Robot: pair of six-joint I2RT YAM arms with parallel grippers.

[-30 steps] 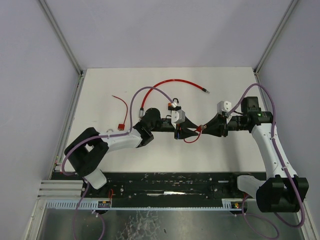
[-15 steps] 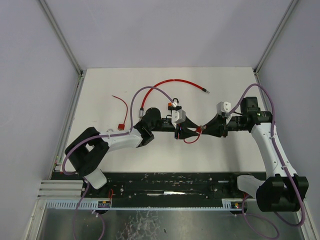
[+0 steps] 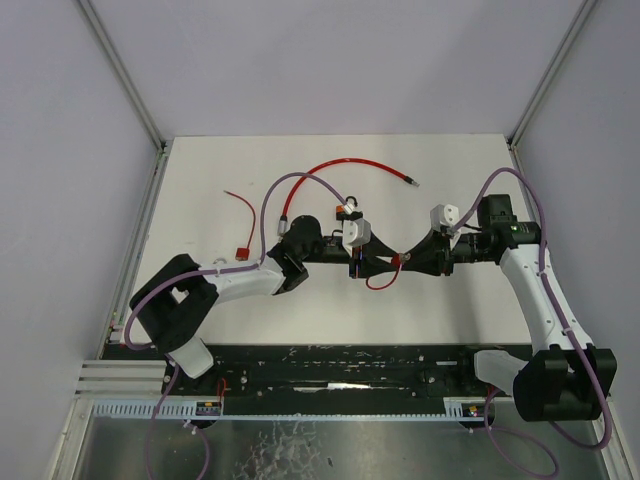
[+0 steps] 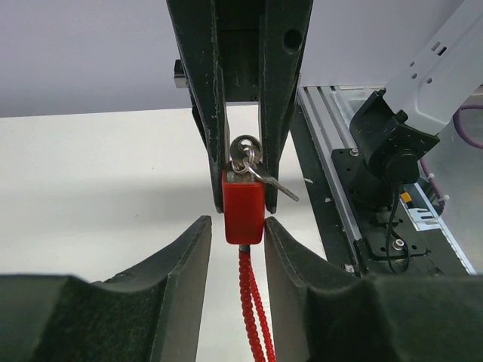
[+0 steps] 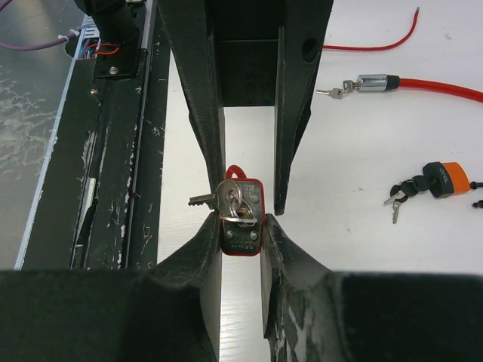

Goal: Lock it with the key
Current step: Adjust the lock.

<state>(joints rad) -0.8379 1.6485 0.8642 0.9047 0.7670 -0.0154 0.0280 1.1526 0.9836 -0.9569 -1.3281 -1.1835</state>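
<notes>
A red padlock (image 5: 241,226) hangs over the middle of the table, with my right gripper (image 5: 240,219) shut on its body. A silver key (image 5: 230,197) sits in the keyhole facing the right wrist camera, and a ring with a second key hangs from it. My left gripper (image 4: 235,220) faces the right one and stands open. Its fingers flank the padlock's (image 4: 243,207) other end with small gaps. The lock's red cable (image 4: 253,302) hangs down between them. From above, both grippers (image 3: 362,265) (image 3: 408,262) meet at the padlock (image 3: 397,262).
A thick red cable lock with a key (image 3: 340,170) curves across the far table. An orange padlock with keys (image 5: 438,177) lies just behind the grippers. A thin red wire (image 3: 243,210) lies at the left. A black rail (image 3: 330,365) runs along the near edge.
My right arm has crept slightly to the left. The padlock stays between the two grippers, and the left arm has barely moved.
</notes>
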